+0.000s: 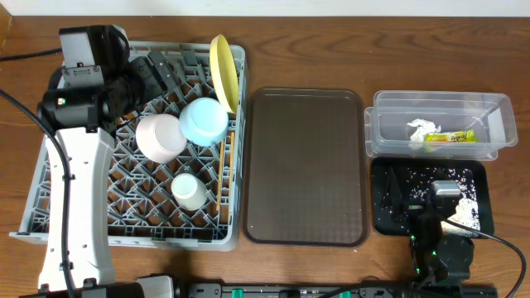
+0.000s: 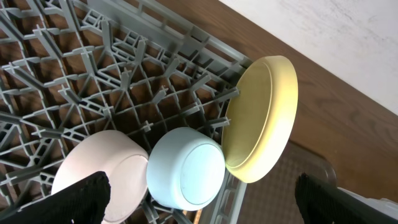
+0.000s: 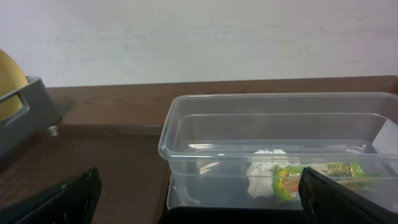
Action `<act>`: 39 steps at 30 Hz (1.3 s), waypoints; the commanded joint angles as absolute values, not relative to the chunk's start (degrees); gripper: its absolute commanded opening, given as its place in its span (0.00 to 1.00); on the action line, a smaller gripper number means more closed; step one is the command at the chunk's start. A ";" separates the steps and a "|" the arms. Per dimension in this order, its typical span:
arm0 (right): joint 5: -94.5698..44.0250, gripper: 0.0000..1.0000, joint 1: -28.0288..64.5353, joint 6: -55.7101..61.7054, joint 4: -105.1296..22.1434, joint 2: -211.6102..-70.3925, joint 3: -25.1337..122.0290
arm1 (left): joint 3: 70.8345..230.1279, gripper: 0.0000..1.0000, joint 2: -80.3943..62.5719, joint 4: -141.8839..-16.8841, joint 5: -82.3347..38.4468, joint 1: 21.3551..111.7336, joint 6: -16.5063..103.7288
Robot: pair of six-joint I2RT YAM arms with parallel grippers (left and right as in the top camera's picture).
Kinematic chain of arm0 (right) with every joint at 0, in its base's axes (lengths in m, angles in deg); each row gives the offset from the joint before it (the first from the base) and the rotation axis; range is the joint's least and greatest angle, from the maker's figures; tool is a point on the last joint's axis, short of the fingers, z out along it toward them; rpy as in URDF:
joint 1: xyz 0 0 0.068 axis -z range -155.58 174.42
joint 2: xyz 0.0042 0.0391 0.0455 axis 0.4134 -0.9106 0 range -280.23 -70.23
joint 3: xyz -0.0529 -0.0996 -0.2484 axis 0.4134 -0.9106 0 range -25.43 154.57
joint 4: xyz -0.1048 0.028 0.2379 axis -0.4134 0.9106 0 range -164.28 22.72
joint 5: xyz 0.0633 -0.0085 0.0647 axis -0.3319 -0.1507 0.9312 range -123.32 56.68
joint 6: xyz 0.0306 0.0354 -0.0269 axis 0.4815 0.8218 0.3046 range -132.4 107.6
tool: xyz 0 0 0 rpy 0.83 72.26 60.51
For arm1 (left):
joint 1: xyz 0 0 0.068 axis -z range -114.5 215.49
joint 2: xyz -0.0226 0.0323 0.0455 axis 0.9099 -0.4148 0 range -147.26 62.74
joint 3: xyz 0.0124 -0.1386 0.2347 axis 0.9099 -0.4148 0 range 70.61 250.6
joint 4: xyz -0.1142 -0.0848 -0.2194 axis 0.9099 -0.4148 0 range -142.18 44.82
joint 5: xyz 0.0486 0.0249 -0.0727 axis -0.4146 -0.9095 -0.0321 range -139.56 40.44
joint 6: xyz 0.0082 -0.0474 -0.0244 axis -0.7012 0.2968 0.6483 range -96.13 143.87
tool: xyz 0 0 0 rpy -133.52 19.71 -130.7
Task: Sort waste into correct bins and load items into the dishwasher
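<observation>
The grey dishwasher rack [image 1: 166, 240] holds the yellow plate [image 1: 224, 70] on edge, the pink bowl [image 1: 160, 136] and the light blue bowl [image 1: 204, 121] upside down, and the white cup [image 1: 189, 190]. My left gripper [image 1: 156, 73] hovers open over the rack's far side. Its wrist view shows the plate [image 2: 261, 118], blue bowl [image 2: 186, 171] and pink bowl [image 2: 102, 168] below empty jaws. The clear bin [image 1: 389, 103] holds the napkin [image 1: 421, 130] and wrapper [image 1: 451, 137]. Rice scraps [image 1: 464, 211] lie in the black bin [image 1: 389, 178]. My right gripper [image 1: 445, 189] is open above it. Chopsticks are not clearly visible.
The large brown serving tray [image 1: 305, 165] lies between the rack and the bins. In the right wrist view the clear tub [image 3: 273, 99] stands straight ahead with the napkin [image 3: 261, 171] and wrapper [image 3: 311, 174] inside. The wall is behind it.
</observation>
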State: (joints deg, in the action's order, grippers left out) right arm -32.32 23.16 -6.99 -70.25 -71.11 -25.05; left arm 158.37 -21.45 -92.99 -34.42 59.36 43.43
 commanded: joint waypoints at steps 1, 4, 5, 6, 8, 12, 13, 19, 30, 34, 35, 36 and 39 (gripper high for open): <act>-32.89 0.99 22.90 -7.78 -69.98 -70.61 -25.13 | 158.52 0.96 -20.53 -93.14 -33.72 59.19 43.69; -32.89 0.99 22.90 -7.78 -69.98 -70.61 -25.11 | 158.52 0.96 -20.53 -93.14 -33.72 59.19 43.69; -32.89 0.99 22.90 -7.76 -69.98 -70.61 -25.11 | 158.52 0.96 -20.53 -93.14 -33.72 59.19 43.69; -32.89 0.99 22.90 -7.78 -69.98 -70.61 -25.13 | 158.52 0.96 -20.53 -93.14 -33.72 59.19 43.69; -32.89 0.99 22.90 -7.78 -69.98 -70.61 -25.11 | 158.52 0.96 -20.53 -93.14 -33.72 59.19 43.71; -32.89 0.99 22.90 -7.76 -69.98 -70.61 -25.11 | 158.50 0.96 -20.86 -93.14 -33.70 59.19 43.69; -32.89 0.99 22.90 -7.76 -69.96 -70.61 -25.11 | 158.48 0.96 -20.83 -93.14 -33.72 59.19 43.69; -32.89 0.99 22.90 -7.76 -69.98 -70.61 -25.11 | 157.96 0.96 -13.97 -93.21 -34.07 59.19 43.23; -32.89 0.99 22.90 -7.76 -69.98 -70.61 -25.11 | 138.07 0.96 18.16 -98.72 -33.72 59.19 43.25; -32.89 0.99 22.90 -7.76 -69.98 -70.61 -25.11 | 128.49 0.96 31.58 -98.72 -33.75 59.19 43.25; -32.89 0.99 22.90 -7.76 -69.98 -70.61 -25.11 | 126.35 0.96 34.60 -98.69 -33.72 59.19 43.25; -32.89 0.99 22.90 -7.78 -69.98 -70.61 -25.11 | 124.52 0.96 37.04 -98.69 -33.72 59.19 43.25; -32.87 0.99 22.90 -7.76 -69.98 -70.61 -25.11 | 118.53 0.96 43.88 -98.65 -33.72 59.19 43.25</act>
